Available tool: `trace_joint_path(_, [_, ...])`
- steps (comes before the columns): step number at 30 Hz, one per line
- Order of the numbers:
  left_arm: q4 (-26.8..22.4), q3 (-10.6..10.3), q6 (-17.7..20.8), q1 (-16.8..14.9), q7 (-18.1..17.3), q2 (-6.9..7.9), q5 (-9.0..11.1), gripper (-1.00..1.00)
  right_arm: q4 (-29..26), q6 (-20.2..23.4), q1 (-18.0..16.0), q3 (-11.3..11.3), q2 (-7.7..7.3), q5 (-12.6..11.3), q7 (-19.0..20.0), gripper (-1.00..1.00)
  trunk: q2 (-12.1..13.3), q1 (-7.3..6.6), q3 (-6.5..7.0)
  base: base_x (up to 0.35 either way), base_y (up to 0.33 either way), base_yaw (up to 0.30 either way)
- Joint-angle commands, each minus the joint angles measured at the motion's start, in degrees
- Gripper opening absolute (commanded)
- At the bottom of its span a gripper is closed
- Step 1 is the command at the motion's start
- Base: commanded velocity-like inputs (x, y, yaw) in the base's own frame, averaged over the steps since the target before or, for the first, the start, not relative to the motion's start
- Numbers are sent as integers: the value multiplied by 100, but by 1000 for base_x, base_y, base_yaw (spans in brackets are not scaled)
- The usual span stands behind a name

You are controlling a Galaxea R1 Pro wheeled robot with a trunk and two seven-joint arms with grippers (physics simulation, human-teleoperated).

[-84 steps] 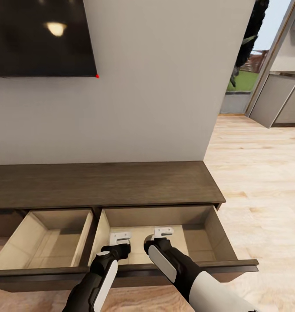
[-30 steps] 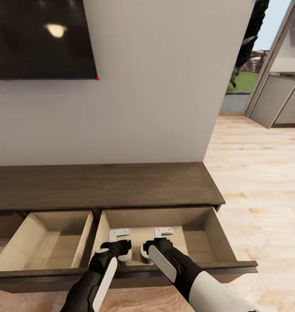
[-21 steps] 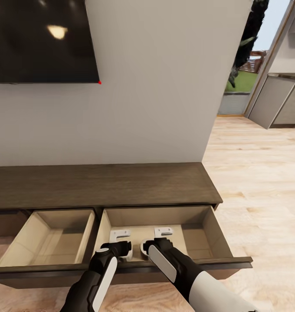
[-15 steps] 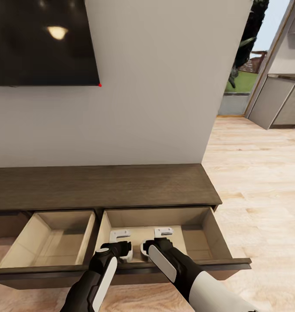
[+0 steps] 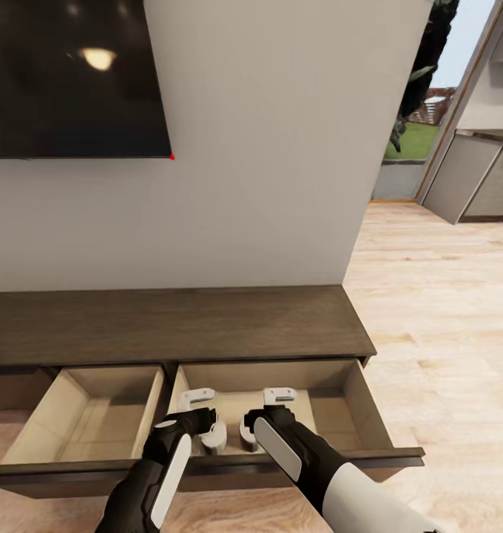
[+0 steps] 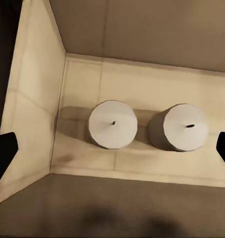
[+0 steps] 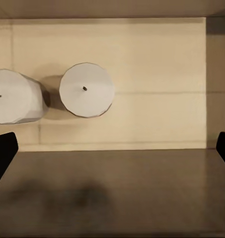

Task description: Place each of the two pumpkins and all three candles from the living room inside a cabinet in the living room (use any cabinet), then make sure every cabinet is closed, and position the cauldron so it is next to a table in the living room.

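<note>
Below the wall-mounted television (image 5: 74, 78), the cabinet (image 5: 170, 326) stands against the grey wall with two of its drawers pulled out, pale beige inside. Over the right-hand drawer (image 5: 333, 400) hang both arms: the left gripper (image 5: 197, 403) and the right gripper (image 5: 279, 397), each with its fingers spread wide and holding nothing. On that drawer's floor two candles stand upright, side by side and just apart, near the drawer's front edge. The left wrist view looks straight down on them: the first candle (image 6: 112, 124) sits nearer the drawer's side wall, the second candle (image 6: 179, 128) beside it, each with a tiny dark wick on top. The black fingertips (image 6: 3, 156) of the left gripper frame the pair from either side, well clear of both. The left-hand drawer (image 5: 81, 411) lies open beside the first. Pale wooden floor (image 5: 436, 311) stretches away past the cabinet's right end.
</note>
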Motion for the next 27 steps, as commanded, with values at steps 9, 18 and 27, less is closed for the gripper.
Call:
trace_joint_path(9, [-50, 107, 114, 0, -13, 0, 7, 100, -27, -1, 0, -283, 0, 1, 31, 100, 362, -198, 162, 0, 0, 0])
trace_joint_path(18, [-51, 108, 122, 0, -15, 0, 7, 100, -23, -4, 0, -354, 0, -4, 49, 100, 723, -396, 324, 0, 0, 0])
trace_joint_path(27, [-51, 89, 123, 0, -10, 0, -1, 100, -23, -6, 0, -439, 0, -2, 46, 100, 1084, -594, 485, 0, 0, 0])
